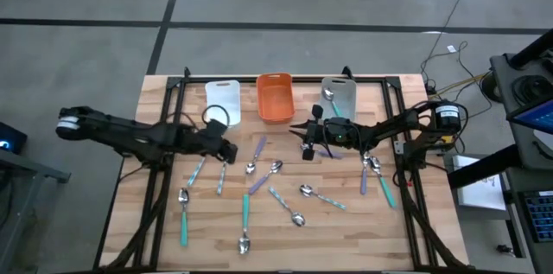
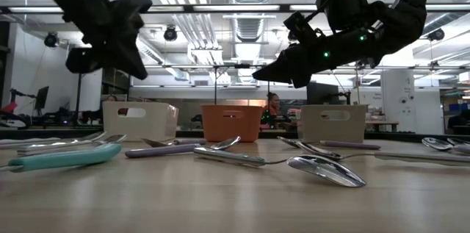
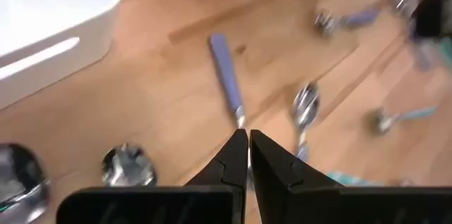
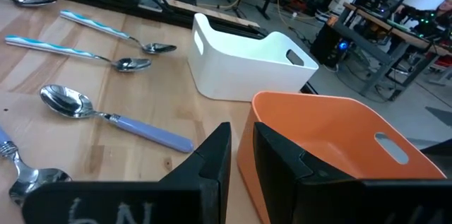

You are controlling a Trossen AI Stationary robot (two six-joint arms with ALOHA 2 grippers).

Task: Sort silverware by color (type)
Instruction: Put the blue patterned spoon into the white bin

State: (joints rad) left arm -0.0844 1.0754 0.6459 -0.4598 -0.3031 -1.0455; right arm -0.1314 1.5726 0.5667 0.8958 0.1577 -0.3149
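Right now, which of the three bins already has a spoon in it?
The grey bin, the rightmost of the row in the high view; one spoon lies inside it.

L arm (image 1: 130, 134): reaches in from left side, stretched out up in air over table | L gripper (image 1: 226, 150): fingers (image 3: 233, 155) pressed tight, nothing between | R arm (image 1: 393, 127): comes in from right, bent, up in air | R gripper (image 1: 308, 142): small gap between fingers (image 4: 212, 155), holds nothing seen

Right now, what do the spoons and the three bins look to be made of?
Spoons: mirror-bright bowls, likely polished metal; matte coloured handles, probably plastic. White bin, orange bin and grey bin: smooth, rounded, with moulded handle slots, apparently plastic.
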